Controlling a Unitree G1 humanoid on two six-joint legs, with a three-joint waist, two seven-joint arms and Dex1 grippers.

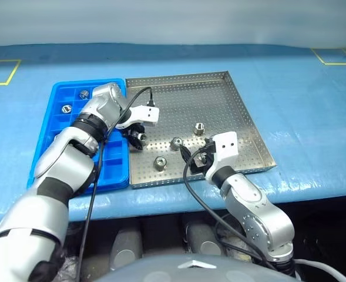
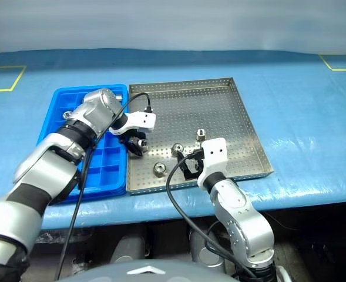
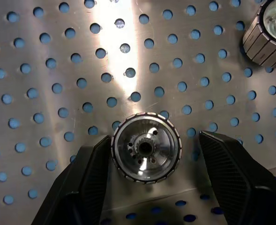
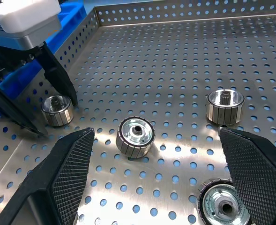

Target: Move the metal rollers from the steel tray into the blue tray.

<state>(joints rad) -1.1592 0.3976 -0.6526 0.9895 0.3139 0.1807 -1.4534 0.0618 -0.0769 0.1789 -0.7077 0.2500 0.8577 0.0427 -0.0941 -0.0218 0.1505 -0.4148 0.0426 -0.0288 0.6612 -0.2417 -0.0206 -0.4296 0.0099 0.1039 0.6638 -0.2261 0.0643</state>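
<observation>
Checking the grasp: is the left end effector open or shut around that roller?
Open: left end effector straddles the shiny silver metal roller, a gap beside one finger.

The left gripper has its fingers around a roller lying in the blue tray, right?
Not quite. The left gripper does straddle a roller, but the roller lies on the steel tray, not the blue one, as the left wrist view shows.

Blue counter [image 1: 313, 111] under both trays, surface slightly wrinkled. Yellow tape outlines on counter: 1 at far left [image 1: 2, 73], 1 at far right [image 1: 336, 57]. Pale wall [image 1: 173, 20] behind counter's far edge.
</observation>
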